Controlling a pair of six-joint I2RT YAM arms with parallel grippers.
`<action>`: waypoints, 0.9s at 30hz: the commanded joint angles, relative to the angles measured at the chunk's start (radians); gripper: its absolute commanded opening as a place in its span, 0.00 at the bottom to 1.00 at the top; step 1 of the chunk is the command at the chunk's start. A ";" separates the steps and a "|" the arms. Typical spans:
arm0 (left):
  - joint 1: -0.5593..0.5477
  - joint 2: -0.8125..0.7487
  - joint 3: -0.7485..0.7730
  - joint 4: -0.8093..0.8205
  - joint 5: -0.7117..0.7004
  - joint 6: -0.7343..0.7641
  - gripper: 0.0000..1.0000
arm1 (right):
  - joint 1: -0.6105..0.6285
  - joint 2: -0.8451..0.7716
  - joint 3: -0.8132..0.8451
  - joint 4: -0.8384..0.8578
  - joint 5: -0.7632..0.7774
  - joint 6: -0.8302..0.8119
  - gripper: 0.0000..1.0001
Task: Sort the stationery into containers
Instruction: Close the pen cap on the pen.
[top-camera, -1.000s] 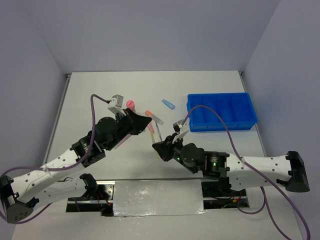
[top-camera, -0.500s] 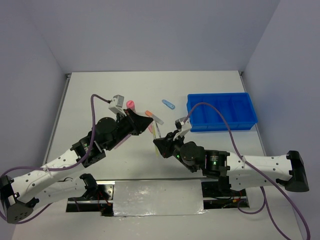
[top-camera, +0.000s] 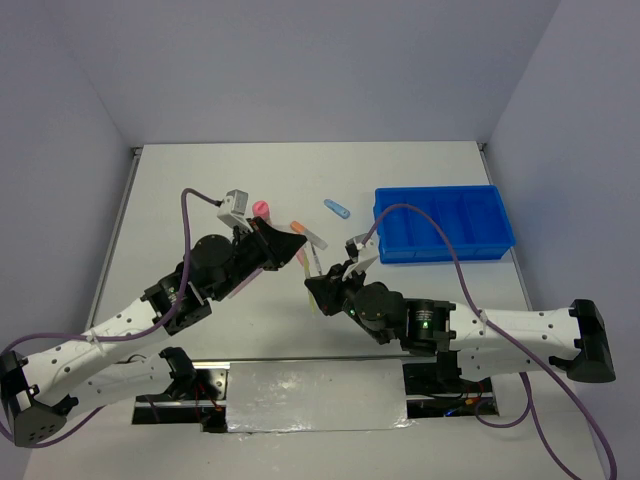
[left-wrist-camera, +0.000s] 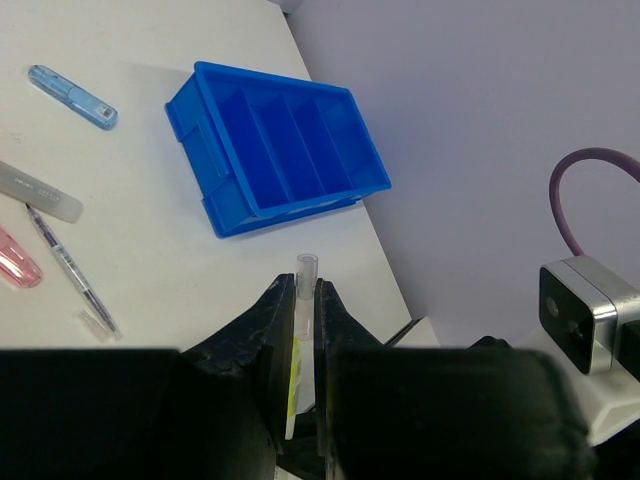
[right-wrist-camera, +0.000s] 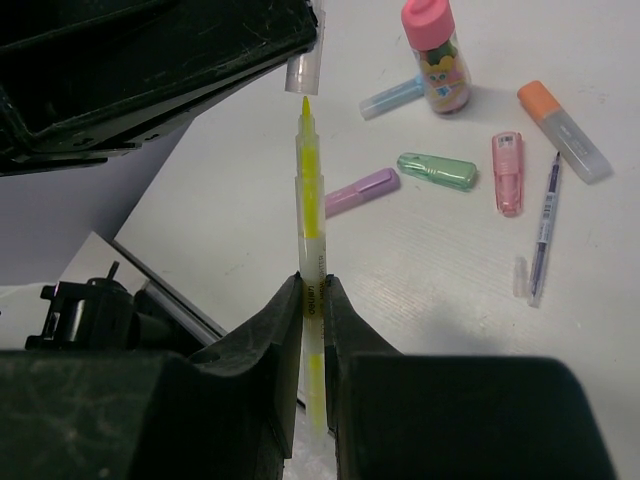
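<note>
Yellow pen (right-wrist-camera: 310, 200) runs up the middle of the right wrist view, pinched low in the closed right hand (right-wrist-camera: 311, 285) — its bare tip just below the clear cap (right-wrist-camera: 303, 72) clamped in the left hand (left-wrist-camera: 300, 290), both nearly on 1 axis. The blue tray (top-camera: 440, 251) sits right of both in the top view.

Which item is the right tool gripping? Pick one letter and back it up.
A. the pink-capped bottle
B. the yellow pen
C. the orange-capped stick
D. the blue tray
B: in the right wrist view the right tool is shut on the yellow pen, whose bare tip points at the clear cap held in the left tool.
</note>
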 joint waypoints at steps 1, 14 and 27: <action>-0.003 -0.011 -0.016 0.065 0.007 0.001 0.00 | 0.008 -0.005 0.052 0.006 0.040 0.000 0.00; -0.003 -0.022 -0.039 0.080 -0.005 0.016 0.00 | 0.006 -0.003 0.055 0.004 0.047 0.011 0.00; -0.005 -0.028 -0.078 0.126 0.035 0.007 0.00 | -0.034 0.031 0.109 0.006 0.064 -0.003 0.00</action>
